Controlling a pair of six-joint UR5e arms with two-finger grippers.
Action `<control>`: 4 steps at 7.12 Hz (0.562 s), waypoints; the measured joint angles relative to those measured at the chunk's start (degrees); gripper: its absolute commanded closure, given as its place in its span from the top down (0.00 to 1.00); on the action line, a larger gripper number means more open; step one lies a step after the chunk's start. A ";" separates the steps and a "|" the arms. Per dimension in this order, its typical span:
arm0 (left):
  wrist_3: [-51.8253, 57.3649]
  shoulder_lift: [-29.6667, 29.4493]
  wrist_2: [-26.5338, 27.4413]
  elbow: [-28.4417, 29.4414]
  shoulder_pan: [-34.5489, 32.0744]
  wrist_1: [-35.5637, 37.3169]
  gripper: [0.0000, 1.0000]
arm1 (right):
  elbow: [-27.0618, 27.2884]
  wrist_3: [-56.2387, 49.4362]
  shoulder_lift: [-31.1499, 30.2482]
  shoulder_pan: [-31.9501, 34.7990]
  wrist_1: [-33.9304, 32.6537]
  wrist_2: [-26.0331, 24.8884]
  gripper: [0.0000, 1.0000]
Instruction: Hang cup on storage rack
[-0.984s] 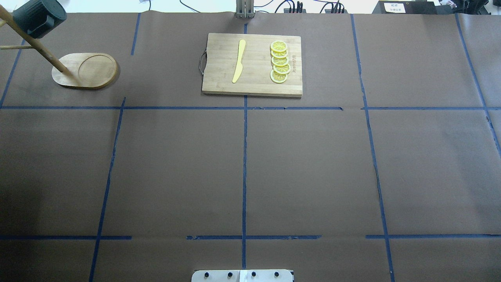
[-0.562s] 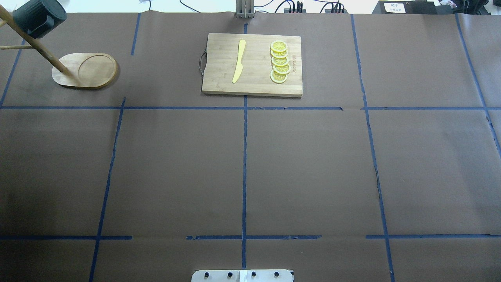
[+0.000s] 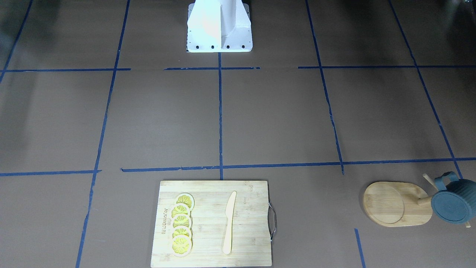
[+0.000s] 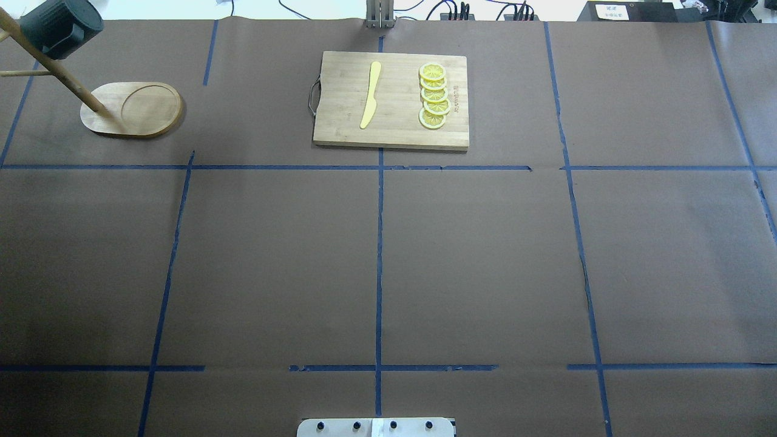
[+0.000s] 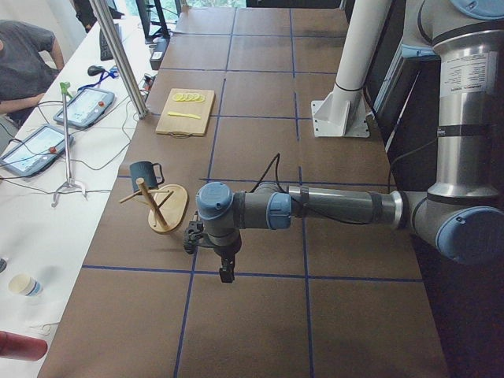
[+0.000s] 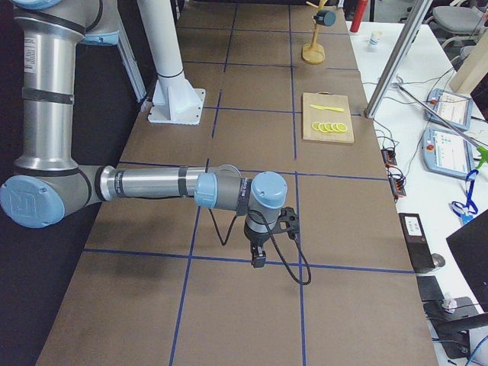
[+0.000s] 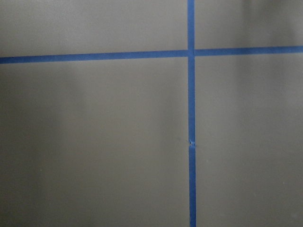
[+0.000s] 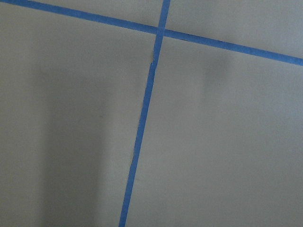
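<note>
No visible change: cup (image 4: 61, 27), storage rack (image 4: 152, 109) unmoved.

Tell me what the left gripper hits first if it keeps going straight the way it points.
Pointing down, the left gripper would likely meet the brown-papered table first, near a blue tape line; it is well above it now.

Matt ribbed cup (image 3: 453, 206) — bamboo rack (image 3: 411, 210)

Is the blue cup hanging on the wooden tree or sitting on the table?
Hanging. The cup is up on a peg of the storage rack, tipped sideways, off the table.
</note>
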 measured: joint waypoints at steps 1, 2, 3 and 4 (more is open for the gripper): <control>0.22 0.05 -0.12 -0.24 -0.08 0.06 1.00 | -0.05 0.16 0.00 0.00 0.00 -0.02 1.00; 0.23 0.32 -0.34 -0.50 -0.12 -0.26 1.00 | -0.09 0.54 -0.01 0.00 -0.01 -0.06 1.00; 0.03 0.36 -0.42 -0.53 -0.13 -0.70 1.00 | -0.10 1.05 -0.05 0.00 -0.05 -0.06 1.00; -0.11 0.37 -0.43 -0.63 -0.13 -0.93 1.00 | -0.12 1.32 -0.08 0.00 -0.07 -0.03 1.00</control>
